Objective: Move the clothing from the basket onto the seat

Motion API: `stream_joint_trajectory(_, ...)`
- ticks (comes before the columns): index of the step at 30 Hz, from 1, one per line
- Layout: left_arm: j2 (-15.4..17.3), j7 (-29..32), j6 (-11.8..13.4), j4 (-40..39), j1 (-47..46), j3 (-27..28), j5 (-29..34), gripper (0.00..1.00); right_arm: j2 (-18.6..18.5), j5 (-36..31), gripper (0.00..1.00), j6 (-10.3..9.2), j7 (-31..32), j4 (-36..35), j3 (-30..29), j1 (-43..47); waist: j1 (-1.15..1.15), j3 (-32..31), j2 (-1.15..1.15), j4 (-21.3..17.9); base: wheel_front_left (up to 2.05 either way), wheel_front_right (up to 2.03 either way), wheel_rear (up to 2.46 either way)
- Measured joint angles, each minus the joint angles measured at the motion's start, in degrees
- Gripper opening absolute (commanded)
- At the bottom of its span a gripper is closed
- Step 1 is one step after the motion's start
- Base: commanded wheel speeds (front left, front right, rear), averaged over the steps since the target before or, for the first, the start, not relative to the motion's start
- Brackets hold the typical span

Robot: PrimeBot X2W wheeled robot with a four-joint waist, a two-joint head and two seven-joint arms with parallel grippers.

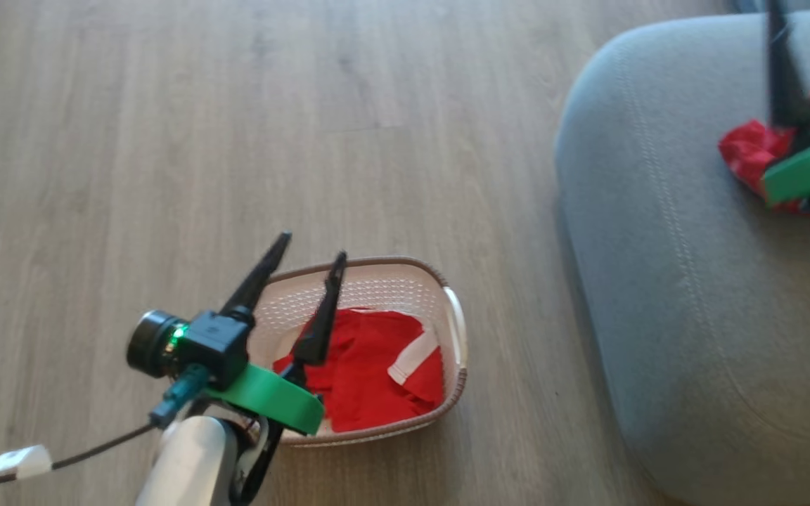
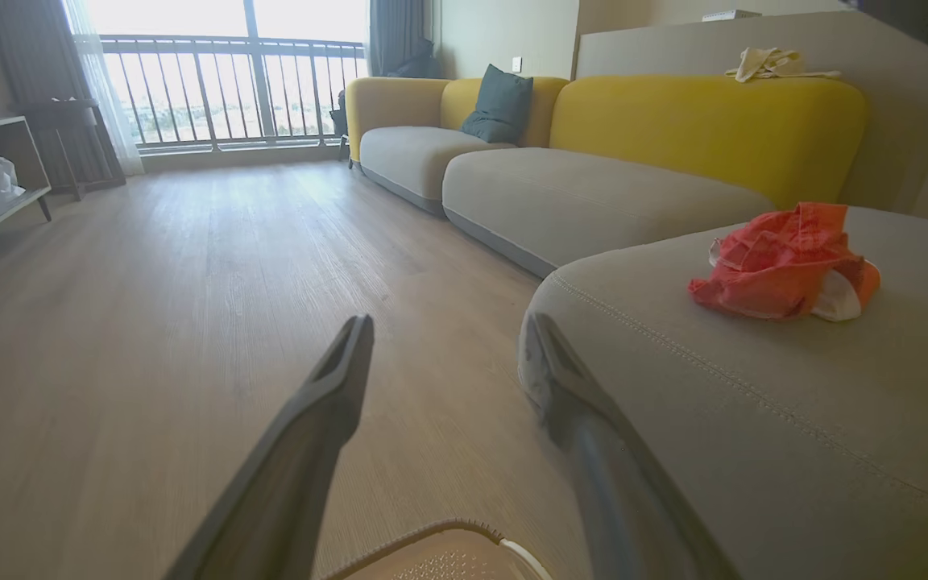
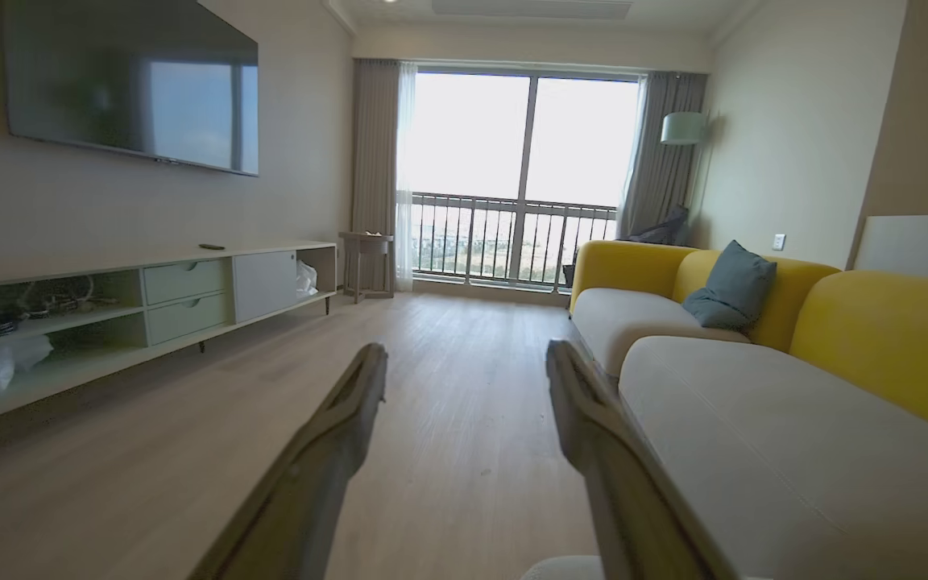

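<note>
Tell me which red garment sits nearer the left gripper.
The flat red garment with the white band, lying in the basket just under the open left gripper. The other, crumpled one lies apart on the grey seat.

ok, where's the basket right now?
Head view, lower centre: the basket sits on the floor, left of the seat, with red clothing inside; the open left hand overlaps its left end.

One basket (image 1: 377, 288), one seat (image 1: 658, 316), and two pieces of red clothing (image 1: 366, 372) (one in the basket, one upon the seat).
</note>
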Motion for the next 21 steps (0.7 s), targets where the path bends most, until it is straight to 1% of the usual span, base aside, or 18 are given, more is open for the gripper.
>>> stream_joint_trajectory(2, -0.09, 0.0, 0.9, -0.25, 0.0, 0.76, -0.79, 1.0, 0.63, 0.0, 1.0, 0.0, 0.0, -3.97, 0.59, 3.66, 0.0, -0.28, 0.0, 1.23, 0.0, 0.0, 0.0)
stream_joint_trajectory(4, -0.12, 0.0, 1.64, -0.3, 0.01, 1.21, -1.43, 1.0, 2.12, 0.0, 1.0, 0.0, 0.0, -6.55, 0.4, 6.9, 0.0, -0.59, 0.0, 2.45, 0.0, 0.0, 0.0)
stream_joint_trajectory(7, -0.27, 0.0, 2.64, -0.3, 0.05, 2.22, -1.66, 1.0, 4.48, -0.04, 1.0, 0.0, 0.01, -9.26, 0.16, 11.27, 0.0, -1.09, 0.0, 4.37, 0.0, 0.0, 0.0)
stream_joint_trajectory(10, -0.27, 0.0, 3.42, -0.26, 0.57, 2.76, -1.67, 1.0, 7.62, -0.35, 1.0, 0.0, 0.0, -11.32, -1.47, 14.9, 0.0, -1.53, 0.0, 6.21, 0.0, 0.0, 0.0)
stream_joint_trajectory(13, -0.3, 0.0, 4.35, -0.01, 1.43, 2.85, -1.66, 1.0, 11.04, -0.99, 1.0, 0.0, 0.0, -12.26, -3.23, 18.61, 0.0, -1.92, 0.0, 7.81, 0.0, 0.0, 0.0)
stream_joint_trajectory(16, -0.3, 0.0, 4.67, 0.87, 2.36, 2.82, -1.66, 1.0, 12.61, -6.04, 1.0, 0.0, 0.01, -12.11, -4.1, 22.79, 0.0, -2.31, 0.0, 8.91, 0.0, 0.0, 0.0)
stream_joint_trajectory(18, -0.3, 0.0, 5.13, 1.21, 2.98, 2.75, -1.67, 1.0, 14.81, -6.99, 1.0, -0.01, 0.01, -11.87, -6.08, 25.33, 0.0, -2.62, 0.0, 9.48, 0.0, 0.0, 0.0)
stream_joint_trajectory(21, -0.3, 0.0, 5.79, 1.85, 3.96, 2.6, -1.67, 1.0, 17.68, -8.34, 1.0, 0.0, 0.01, -11.38, -6.88, 28.83, 0.0, -3.02, 0.0, 10.11, 0.0, 0.0, 0.0)
